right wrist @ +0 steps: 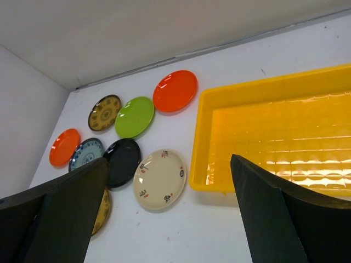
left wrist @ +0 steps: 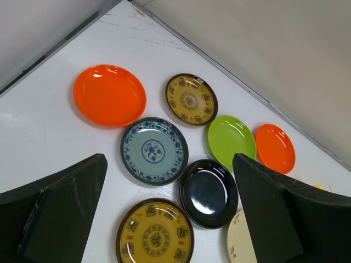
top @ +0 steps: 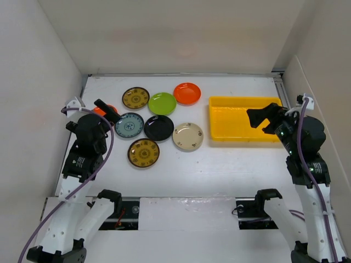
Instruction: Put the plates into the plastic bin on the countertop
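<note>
You see both tools released, empty: left gripper (top: 105, 108) over the plates (top: 159, 127) toward the table's (top: 230, 164) left edge, right gripper (top: 261, 118) over the yellow bin (top: 244, 100) by the right edge.

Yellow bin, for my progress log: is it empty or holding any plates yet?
Empty: the yellow bin shows bare floor, and all eight plates lie on the countertop beside it.

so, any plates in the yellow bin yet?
No, the yellow bin holds none; all eight plates sit on the countertop to its left.
</note>
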{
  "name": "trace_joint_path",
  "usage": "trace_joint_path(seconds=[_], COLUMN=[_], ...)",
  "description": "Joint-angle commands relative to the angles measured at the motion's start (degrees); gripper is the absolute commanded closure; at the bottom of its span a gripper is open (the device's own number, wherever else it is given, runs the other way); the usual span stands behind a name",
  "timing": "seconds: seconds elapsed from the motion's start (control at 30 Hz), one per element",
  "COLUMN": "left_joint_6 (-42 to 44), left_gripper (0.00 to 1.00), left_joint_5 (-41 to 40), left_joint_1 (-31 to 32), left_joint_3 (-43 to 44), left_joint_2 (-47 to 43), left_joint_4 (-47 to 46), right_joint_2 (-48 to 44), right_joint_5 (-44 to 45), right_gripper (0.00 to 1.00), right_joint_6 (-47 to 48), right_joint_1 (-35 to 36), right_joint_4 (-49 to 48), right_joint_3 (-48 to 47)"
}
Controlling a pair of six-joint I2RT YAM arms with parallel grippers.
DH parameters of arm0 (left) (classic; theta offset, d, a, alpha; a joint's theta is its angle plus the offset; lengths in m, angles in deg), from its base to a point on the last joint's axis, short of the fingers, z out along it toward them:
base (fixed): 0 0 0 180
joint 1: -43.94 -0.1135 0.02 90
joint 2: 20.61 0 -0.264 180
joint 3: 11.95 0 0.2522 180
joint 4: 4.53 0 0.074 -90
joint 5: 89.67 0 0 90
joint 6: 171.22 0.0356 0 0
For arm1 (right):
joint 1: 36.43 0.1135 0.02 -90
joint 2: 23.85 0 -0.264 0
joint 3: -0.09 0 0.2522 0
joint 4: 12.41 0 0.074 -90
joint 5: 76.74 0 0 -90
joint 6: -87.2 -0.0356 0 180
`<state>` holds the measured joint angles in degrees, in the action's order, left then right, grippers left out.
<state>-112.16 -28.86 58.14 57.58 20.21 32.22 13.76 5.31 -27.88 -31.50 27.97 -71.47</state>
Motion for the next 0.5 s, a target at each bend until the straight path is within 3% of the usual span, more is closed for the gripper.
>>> trace_joint_path(seconds=[0.0,0.17,0.37,0.47], left_joint_6=[-0.2,-11.9,-27.2,-30.7], left_gripper=[0.0,0.0,0.0,0.0], left_joint_5=[3.1,9.5,16.4,20.0], left_joint_1=[0.1,0.1,0.1,0.1], left_joint_3=[0.7,-0.6,-14.2,-20.1], left_joint_2=[1.1,2.9,1.0,1.8], left_joint_4=[-0.9,5.8,5.2,4.4], right_joint_2=[-1.0,-1.6,-1.6,-1.6], right_joint_5=[0.0,-0.5,-5.3,-5.3], right_gripper=[0.01,0.01,0.01,0.01], right_joint_6=[0.2,0.7,0.7,0.7], right_joint_1=[-0.2,-0.2,-0.2,1.0], right_joint_4=[-1.6,-2.1,-4.2,-4.8], right_joint_3=[-2.0,-2.0,-0.1,-0.1])
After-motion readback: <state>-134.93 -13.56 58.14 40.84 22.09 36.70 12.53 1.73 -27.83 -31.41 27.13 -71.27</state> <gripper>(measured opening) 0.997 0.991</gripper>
